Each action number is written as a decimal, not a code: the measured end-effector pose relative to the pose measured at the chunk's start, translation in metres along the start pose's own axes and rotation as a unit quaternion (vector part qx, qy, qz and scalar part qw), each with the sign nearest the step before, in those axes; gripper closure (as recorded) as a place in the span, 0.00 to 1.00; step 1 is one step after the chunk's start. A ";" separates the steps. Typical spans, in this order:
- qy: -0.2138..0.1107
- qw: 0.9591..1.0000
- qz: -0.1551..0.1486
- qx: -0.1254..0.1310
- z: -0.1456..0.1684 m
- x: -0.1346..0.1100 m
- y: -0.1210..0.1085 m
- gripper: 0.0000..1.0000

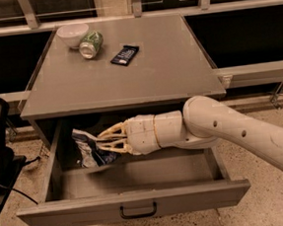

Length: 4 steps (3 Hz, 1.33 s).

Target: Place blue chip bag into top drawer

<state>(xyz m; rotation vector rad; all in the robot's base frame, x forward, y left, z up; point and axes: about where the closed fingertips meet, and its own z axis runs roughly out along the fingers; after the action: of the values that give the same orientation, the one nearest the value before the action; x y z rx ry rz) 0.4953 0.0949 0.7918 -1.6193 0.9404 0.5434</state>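
The blue chip bag, crumpled dark blue foil with white patches, hangs inside the open top drawer near its back left. My gripper reaches in from the right over the drawer and is shut on the bag's right side. The bag sits just above the drawer floor; I cannot tell if it touches. The drawer is pulled out wide, with a black handle at the centre of its front panel.
On the grey cabinet top stand a white bowl, a green can on its side and a flat dark-blue bar packet. A black stand is at the left. My arm crosses the drawer's right side.
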 end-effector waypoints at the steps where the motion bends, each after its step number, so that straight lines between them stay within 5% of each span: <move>1: -0.014 1.000 0.006 -0.005 0.004 0.016 0.009 1.00; 3: -0.025 0.999 0.023 -0.021 0.012 0.039 0.029 1.00; 4: -0.026 0.999 0.024 -0.022 0.012 0.040 0.030 0.86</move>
<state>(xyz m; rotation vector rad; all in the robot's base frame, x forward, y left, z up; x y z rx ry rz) 0.4959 0.0936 0.7403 -1.6174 0.9369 0.6405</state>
